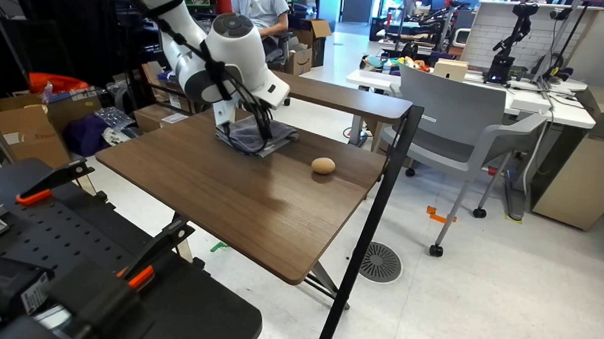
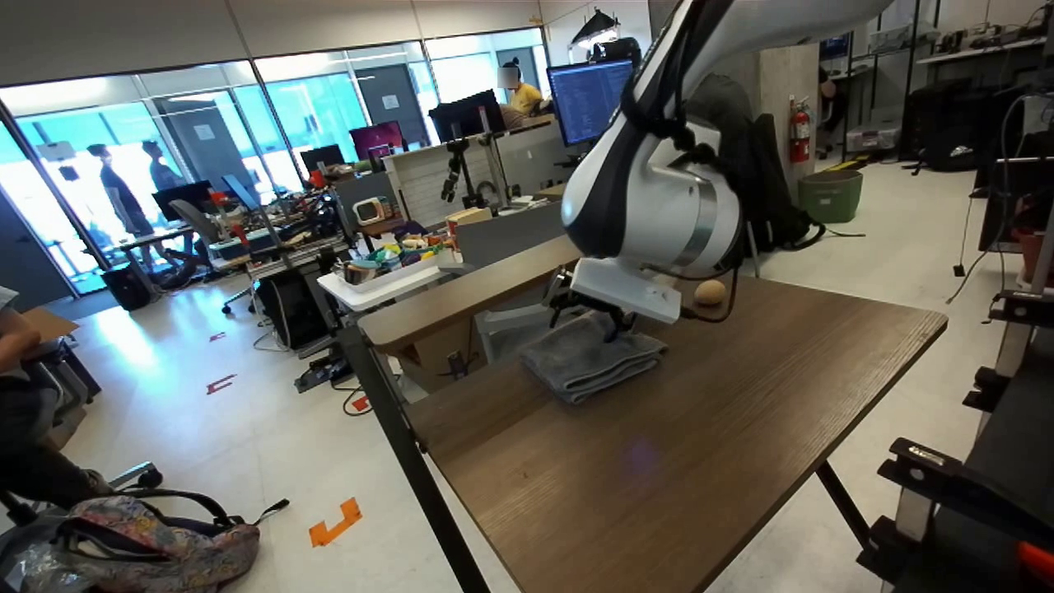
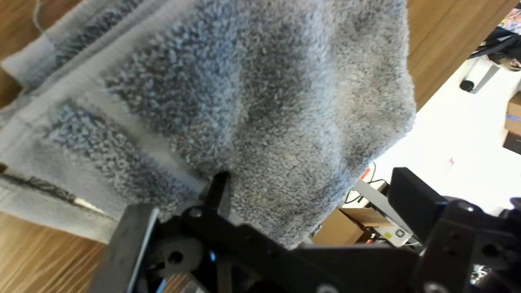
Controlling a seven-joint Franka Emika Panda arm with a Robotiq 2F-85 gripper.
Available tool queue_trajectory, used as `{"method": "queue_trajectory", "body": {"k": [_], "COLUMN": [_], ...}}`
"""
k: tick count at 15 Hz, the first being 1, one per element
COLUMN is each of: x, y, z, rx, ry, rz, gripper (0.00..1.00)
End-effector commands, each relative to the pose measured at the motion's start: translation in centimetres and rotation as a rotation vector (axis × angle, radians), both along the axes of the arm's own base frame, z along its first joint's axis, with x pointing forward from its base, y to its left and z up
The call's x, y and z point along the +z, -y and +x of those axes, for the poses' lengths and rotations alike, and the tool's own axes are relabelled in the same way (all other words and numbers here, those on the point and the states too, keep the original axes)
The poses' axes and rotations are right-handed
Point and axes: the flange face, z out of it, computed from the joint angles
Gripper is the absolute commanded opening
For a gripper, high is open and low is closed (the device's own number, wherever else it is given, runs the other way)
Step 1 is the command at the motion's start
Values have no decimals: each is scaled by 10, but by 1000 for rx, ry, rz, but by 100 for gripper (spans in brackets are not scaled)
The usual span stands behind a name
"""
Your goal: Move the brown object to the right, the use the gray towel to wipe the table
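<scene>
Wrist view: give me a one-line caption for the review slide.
The gripper, jaws wide apart, at the folded gray towel on the wood-grain table; contact unclear.

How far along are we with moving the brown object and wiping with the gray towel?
Probably done: the brown object sits right of the gray towel in both exterior views. In progress: the gripper is open at the towel, probably to grasp it; contact is unclear. Left: gripping the towel, which lies folded on the table, and wiping.
</scene>
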Motion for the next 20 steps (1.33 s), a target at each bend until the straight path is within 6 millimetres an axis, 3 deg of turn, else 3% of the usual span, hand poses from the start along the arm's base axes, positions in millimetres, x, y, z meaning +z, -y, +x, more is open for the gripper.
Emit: {"method": "queue_trajectory", "body": {"k": [1, 4, 7, 11, 17, 20], "x": [-23, -50, -56, -45, -27, -16], "y": [-66, -108, -118, -101, -57, -45], "z": [-5, -22, -22, -15, -65, -96], "rx": [46, 125, 166, 173, 205, 278], "ry": [73, 105, 164, 144, -82, -174], "rz": [1, -45, -99, -131, -219, -262], "gripper": [100, 100, 100, 100, 100, 100]}}
